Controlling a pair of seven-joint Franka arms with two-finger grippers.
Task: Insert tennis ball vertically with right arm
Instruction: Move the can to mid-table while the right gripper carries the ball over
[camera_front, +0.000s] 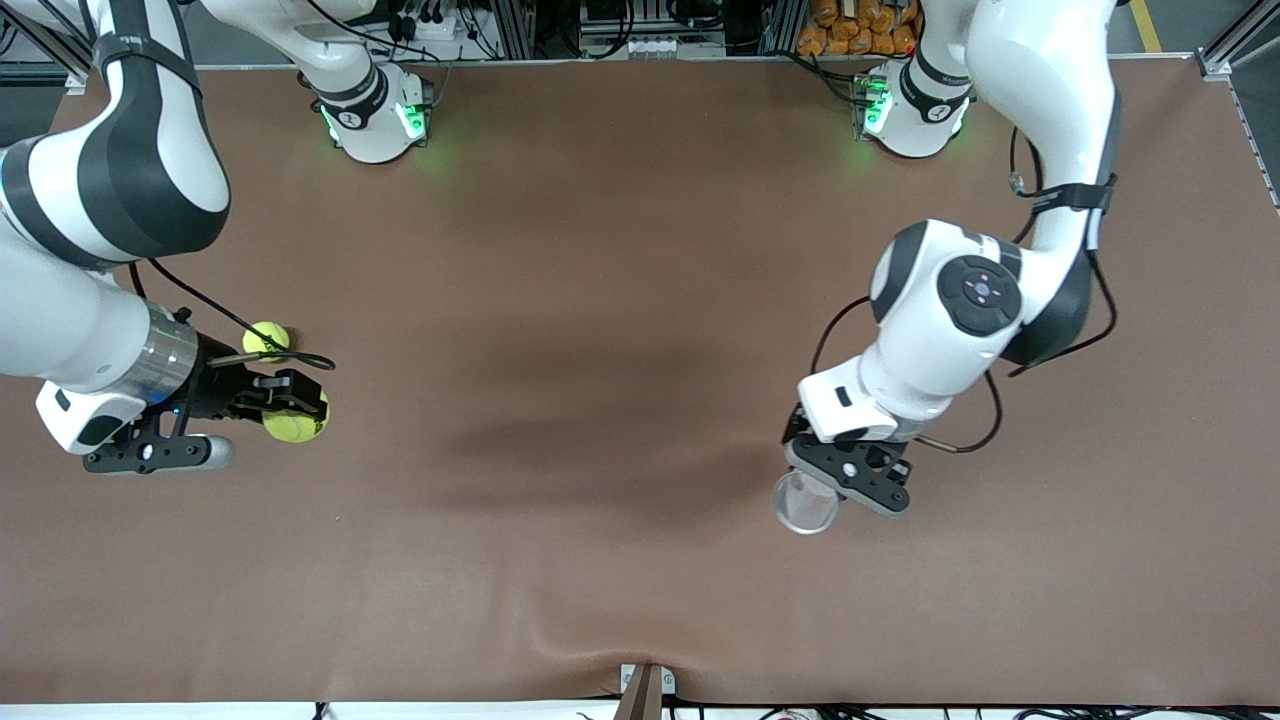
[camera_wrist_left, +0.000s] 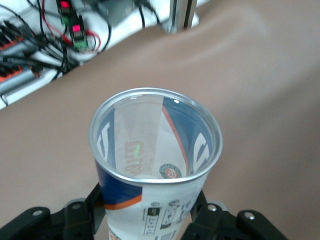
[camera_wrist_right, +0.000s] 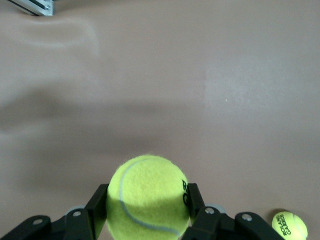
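Observation:
My right gripper (camera_front: 292, 405) is shut on a yellow-green tennis ball (camera_front: 296, 424) at the right arm's end of the table; the ball fills the space between the fingers in the right wrist view (camera_wrist_right: 147, 197). My left gripper (camera_front: 835, 478) is shut on a clear tennis ball can (camera_front: 806, 502) with a blue, white and orange label. The can stands upright with its open metal-rimmed mouth up, seen empty in the left wrist view (camera_wrist_left: 155, 165). The can and the held ball are far apart across the table.
A second tennis ball (camera_front: 266, 340) lies on the brown table mat beside the right gripper, farther from the front camera; it also shows in the right wrist view (camera_wrist_right: 289, 225). A metal bracket (camera_front: 645, 688) sits at the table's edge nearest the front camera.

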